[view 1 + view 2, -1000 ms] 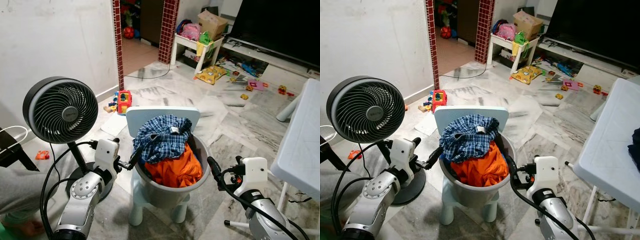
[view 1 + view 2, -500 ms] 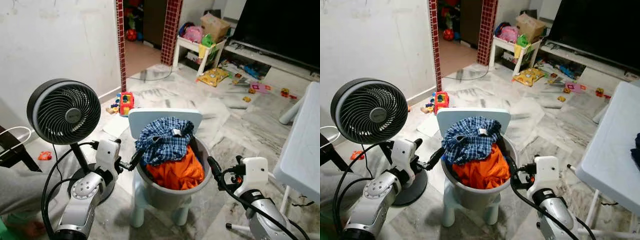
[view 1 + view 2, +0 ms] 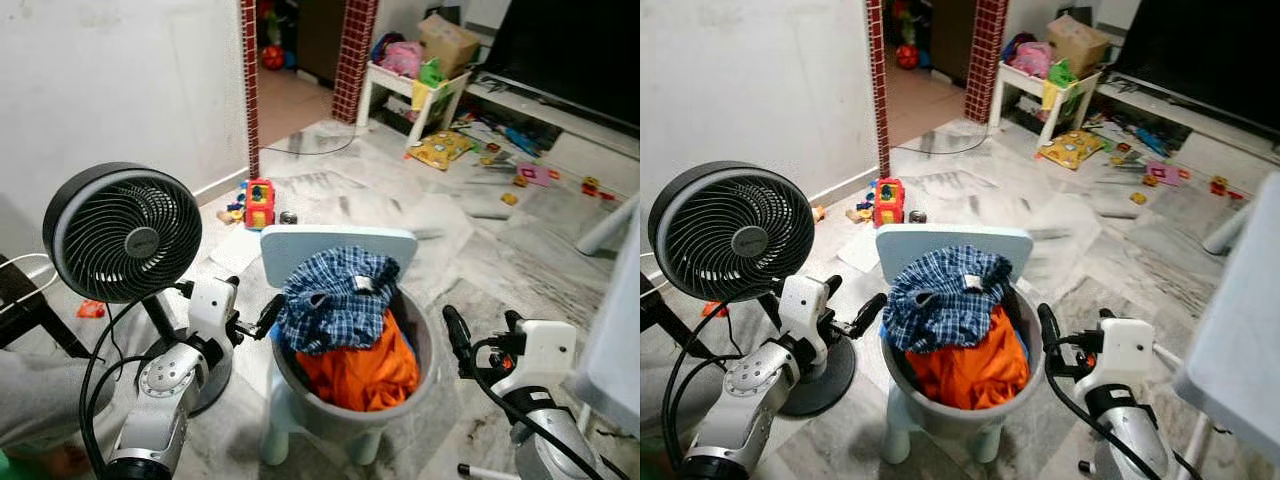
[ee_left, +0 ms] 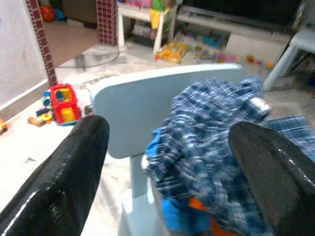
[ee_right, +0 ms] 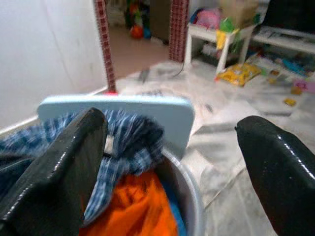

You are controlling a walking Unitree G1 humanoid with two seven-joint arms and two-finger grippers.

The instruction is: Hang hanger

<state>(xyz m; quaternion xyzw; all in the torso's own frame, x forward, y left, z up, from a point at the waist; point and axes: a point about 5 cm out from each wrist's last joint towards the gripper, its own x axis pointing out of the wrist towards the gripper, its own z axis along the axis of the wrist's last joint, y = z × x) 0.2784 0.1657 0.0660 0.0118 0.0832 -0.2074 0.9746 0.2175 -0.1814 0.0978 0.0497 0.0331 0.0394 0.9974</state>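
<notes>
No hanger can be made out. A grey bucket (image 3: 425, 375) stands on a small light-blue chair (image 3: 325, 245). It is heaped with a blue plaid shirt (image 3: 335, 300) over an orange garment (image 3: 365, 370). My left gripper (image 3: 255, 300) is open just outside the bucket's left rim, one finger close to the plaid shirt. In the left wrist view its fingers (image 4: 74, 177) stand wide apart before the chair back and shirt. My right gripper (image 3: 480, 322) is open beside the bucket's right rim, holding nothing. Its wrist view shows the fingers (image 5: 275, 162) spread with the bucket between them.
A black floor fan (image 3: 120, 235) stands close on the left, its cable by my left arm. A white table (image 3: 1240, 330) edges in on the right. Toys, among them a red truck (image 3: 260, 203), litter the marble floor. A brick-edged doorway (image 3: 250, 80) opens behind.
The whole picture has shifted: the camera has moved and the table has slid toward the right edge. Both grippers stay open on either side of the bucket.
</notes>
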